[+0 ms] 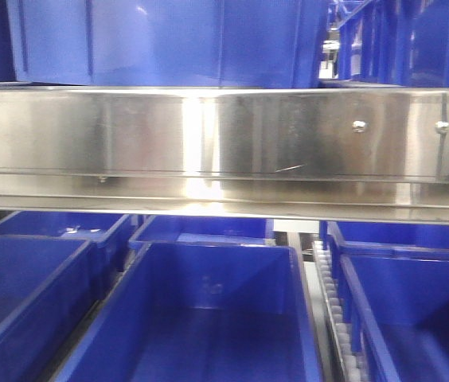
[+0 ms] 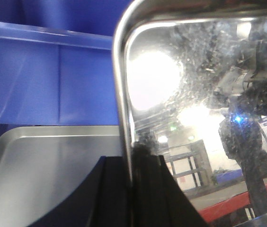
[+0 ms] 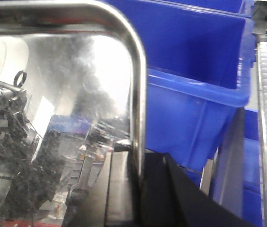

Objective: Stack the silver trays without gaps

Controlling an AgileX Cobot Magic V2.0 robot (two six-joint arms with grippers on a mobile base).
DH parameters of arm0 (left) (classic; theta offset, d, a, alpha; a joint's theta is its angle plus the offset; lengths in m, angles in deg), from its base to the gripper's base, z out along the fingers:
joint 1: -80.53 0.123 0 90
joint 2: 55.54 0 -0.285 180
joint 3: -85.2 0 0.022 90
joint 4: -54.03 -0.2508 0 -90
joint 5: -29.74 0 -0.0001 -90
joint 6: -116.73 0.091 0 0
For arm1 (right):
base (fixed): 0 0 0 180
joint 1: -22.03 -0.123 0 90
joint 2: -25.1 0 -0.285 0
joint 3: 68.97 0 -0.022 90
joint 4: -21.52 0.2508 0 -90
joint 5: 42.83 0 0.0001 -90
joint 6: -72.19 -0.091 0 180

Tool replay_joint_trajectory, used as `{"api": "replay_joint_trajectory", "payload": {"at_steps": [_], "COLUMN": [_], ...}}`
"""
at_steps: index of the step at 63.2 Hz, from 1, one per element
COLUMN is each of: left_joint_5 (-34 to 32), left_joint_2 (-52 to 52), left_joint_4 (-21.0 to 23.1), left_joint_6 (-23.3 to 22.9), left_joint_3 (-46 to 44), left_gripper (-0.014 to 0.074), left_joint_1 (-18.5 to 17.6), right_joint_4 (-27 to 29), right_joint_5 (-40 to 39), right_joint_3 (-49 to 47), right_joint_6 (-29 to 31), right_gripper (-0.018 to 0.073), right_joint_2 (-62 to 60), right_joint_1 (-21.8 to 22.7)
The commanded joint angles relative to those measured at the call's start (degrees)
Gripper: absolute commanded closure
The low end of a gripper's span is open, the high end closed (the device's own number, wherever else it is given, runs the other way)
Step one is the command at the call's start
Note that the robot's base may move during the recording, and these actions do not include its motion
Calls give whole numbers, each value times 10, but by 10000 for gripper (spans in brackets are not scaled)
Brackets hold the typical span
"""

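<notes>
Two wrist views and one front view of my workspace. My left gripper (image 2: 129,163) is closed on the thin flared rim of a shallow, mirror-bright stainless steel tray (image 2: 195,94), one black finger on each side of the edge. My right gripper (image 3: 140,161) pinches a rim the same way on a mirror-bright tray (image 3: 67,94). I judge this to be the same tray, held at opposite edges.

Below and to the left of the held tray, in the left wrist view, a second silver tray with a duller finish (image 2: 53,156) lies flat in front of a deep blue plastic bin (image 2: 53,85). The two trays are apart, not nested.

The front view shows only a long flat steel rail with round screws (image 1: 224,135) and more blue bins (image 1: 201,318). No tray is visible there.

Progress, as I judge it: the tray is gripped and raised near its partner. Aligning, lowering and seating it without a gap remain.
</notes>
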Motion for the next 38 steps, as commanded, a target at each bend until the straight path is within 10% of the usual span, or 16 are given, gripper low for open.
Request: {"api": "replay_joint_trajectory", "payload": {"at_steps": [1, 38], "left_joint_5": [-49, -49], "left_joint_2": [0, 0], "left_joint_4": [34, 34], "left_joint_6": [5, 5], "left_joint_3": [-6, -6], "left_gripper": [614, 614], "left_joint_1": [-16, -16], "right_joint_4": [20, 20], "right_joint_5": [-172, -172], "right_joint_3": [-1, -1], "right_joint_6": [1, 1], "right_gripper": [637, 637], "right_joint_2": [-1, -1], "right_joint_1": [-15, -15]}}
